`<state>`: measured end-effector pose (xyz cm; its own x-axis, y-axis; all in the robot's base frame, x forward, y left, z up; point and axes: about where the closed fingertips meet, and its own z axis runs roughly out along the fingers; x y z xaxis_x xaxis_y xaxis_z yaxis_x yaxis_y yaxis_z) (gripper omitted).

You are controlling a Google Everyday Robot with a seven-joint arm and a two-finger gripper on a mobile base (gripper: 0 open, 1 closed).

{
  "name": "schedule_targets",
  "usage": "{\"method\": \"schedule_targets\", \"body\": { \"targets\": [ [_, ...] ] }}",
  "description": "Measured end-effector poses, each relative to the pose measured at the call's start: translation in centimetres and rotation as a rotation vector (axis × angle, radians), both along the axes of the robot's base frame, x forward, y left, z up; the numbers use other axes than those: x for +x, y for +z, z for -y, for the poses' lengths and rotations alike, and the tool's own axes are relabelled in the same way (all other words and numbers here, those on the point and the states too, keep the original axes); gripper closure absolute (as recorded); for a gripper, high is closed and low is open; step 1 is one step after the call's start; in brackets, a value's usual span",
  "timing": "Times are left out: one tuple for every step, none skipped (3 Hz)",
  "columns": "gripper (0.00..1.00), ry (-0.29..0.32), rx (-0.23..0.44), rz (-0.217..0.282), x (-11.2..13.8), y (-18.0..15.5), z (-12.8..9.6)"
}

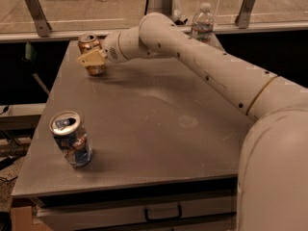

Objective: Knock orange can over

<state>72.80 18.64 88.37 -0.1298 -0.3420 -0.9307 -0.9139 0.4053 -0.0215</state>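
- Orange can (88, 44) stands on its base at the far left corner of the grey table (159, 109), close to the back edge; its silver top is visible and its middle is hidden.
- The gripper (90, 59) is at that same corner, directly in front of the can. Its tan tip covers the can's middle, so only the top and bottom of the can show above and below it.
- It appears to touch the can or be just beside it – which one, I cannot tell. I also cannot tell if the gripper is released or clenched.
- The white arm (202, 66) reaches from the lower right across the table to the far left corner, with its wrist near the can.
- A blue, red and white can (71, 138) stands upright near the front left edge of the table, well apart from the orange can.
- A clear plastic water bottle (202, 24) stands at the back edge of the table – behind the arm, to the right of the orange can.
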Motion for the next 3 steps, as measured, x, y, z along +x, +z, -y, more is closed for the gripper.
{"method": "schedule_targets", "body": {
  "targets": [
    [0.65, -0.016, 0.038, -0.016, 0.1, 0.0, 0.6],
    [0.87, -0.043, 0.062, -0.018, -0.8, 0.7, 2.7],
    [1.0, -0.054, 0.019, 0.007, -2.2, 2.5, 6.2]
  ]
}}
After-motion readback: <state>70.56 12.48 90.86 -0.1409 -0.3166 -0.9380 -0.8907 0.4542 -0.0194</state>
